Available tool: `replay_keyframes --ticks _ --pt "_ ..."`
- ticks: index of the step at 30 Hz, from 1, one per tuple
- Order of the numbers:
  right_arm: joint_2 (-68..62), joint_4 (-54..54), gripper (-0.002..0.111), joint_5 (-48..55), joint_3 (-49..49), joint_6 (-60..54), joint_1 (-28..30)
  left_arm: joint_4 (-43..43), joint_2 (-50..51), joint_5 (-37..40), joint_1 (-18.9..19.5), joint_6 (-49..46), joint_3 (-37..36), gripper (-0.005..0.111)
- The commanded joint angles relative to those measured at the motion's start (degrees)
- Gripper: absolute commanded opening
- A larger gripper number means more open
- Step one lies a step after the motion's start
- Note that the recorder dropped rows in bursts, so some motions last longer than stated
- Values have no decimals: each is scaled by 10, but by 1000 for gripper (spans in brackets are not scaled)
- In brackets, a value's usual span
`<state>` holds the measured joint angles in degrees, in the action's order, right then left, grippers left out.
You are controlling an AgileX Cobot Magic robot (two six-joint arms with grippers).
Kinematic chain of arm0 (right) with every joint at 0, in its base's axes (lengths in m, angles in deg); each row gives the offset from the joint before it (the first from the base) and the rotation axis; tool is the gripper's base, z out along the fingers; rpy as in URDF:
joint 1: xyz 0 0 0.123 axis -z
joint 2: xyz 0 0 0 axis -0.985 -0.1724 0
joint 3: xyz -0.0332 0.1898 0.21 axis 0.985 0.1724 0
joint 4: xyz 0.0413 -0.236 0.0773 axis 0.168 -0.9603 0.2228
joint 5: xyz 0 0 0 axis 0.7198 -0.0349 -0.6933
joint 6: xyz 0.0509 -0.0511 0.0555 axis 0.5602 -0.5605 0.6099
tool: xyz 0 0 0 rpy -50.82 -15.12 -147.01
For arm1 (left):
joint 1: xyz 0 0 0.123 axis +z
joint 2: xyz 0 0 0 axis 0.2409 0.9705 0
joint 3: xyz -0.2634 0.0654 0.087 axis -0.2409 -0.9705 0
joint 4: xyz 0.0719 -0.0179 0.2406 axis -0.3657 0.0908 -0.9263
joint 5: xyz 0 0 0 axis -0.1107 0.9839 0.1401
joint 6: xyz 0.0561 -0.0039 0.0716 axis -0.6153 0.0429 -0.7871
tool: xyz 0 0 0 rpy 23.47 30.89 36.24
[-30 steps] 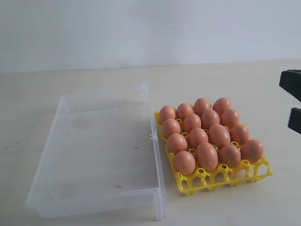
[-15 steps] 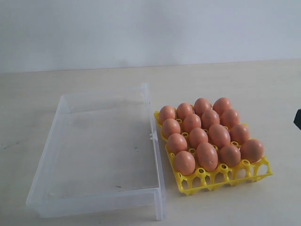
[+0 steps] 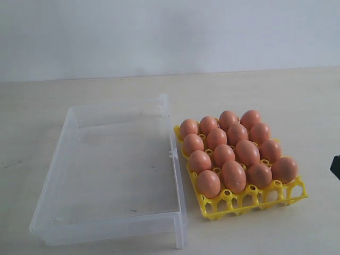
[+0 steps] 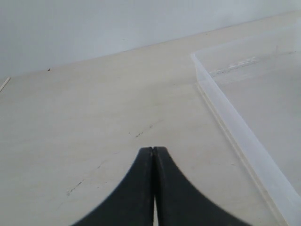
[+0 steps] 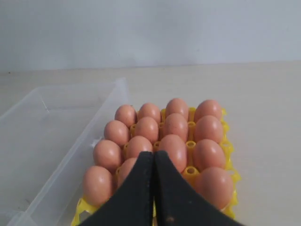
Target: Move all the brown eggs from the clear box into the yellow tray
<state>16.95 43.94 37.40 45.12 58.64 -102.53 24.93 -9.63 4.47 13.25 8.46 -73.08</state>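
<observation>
Eggs [image 3: 234, 154]: every one in view sits in the yellow tray [image 3: 249, 201], rows of four, one per cup. Tray is on the bench [image 3: 265, 90], just beside the long wall of the clear box [image 3: 178, 180]. Can't tell if they touch.

View diffs:
- Exterior: whole layout. Box on the left, tray on the right, white wall [image 3: 159, 32] behind. Of the arms it shows only a dark sliver [image 3: 336, 167] at its right edge, apart from the tray.
- Right wrist: eggs close up, with speckles visible. Box wall runs alongside the tray.
- Left wrist: just scuffed bench and one corner and wall of the box. The eggs and tray appear only in the other two views.

Pose:
- Right claw [image 5: 154, 155]: fingers pressed together, nothing between them. Aimed across the tray toward the wall, off the tray's side.
- Left claw [image 4: 153, 150]: fingers together, nothing held. Over bare bench outside the box, pointing along the box wall.
</observation>
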Motion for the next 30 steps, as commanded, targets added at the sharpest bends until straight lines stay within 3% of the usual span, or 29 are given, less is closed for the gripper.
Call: replay_keyframes --ticks 1,6,11,30 --pt "87 0 0 -8 3 1 43 4 -3 -5 1 3 2 0" --pt "168 0 0 -7 17 1 111 4 -3 -5 1 3 2 0" --pt "225 0 0 21 24 1 141 4 -3 -5 1 3 2 0" --pt "227 28 0 27 24 1 141 4 -3 -5 1 3 2 0"
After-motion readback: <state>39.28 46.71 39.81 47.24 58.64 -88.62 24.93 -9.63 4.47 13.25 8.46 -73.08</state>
